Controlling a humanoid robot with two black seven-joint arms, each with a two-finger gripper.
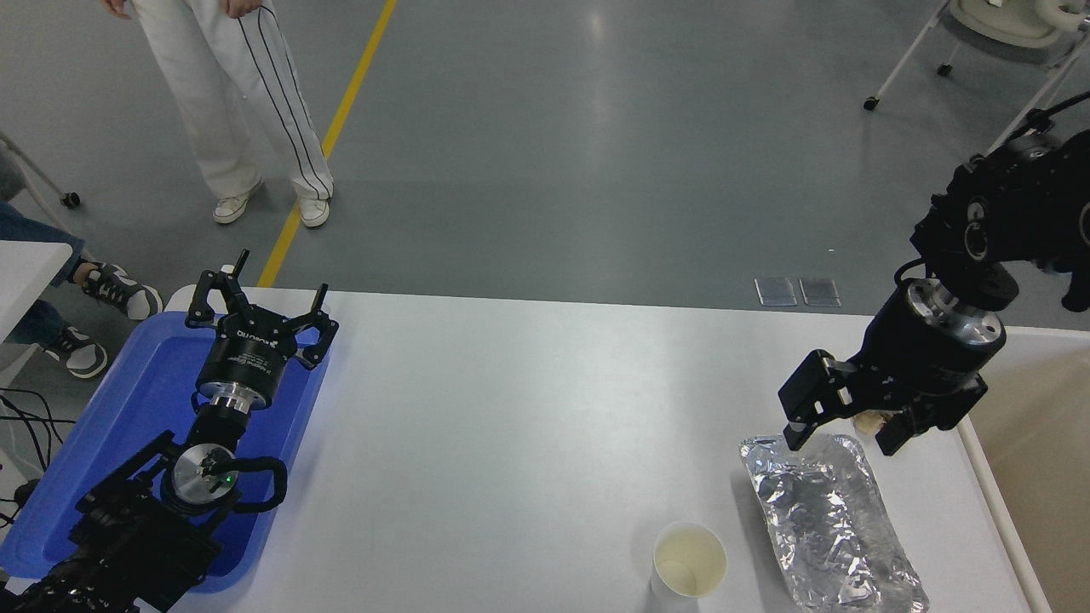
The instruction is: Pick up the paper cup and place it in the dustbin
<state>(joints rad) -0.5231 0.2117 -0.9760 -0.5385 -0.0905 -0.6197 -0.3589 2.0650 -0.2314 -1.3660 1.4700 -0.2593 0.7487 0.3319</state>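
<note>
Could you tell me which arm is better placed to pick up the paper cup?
The right. Its open gripper hangs above the foil tray, closer to the paper cup. The left gripper sits over the blue tray, across the table.
</note>
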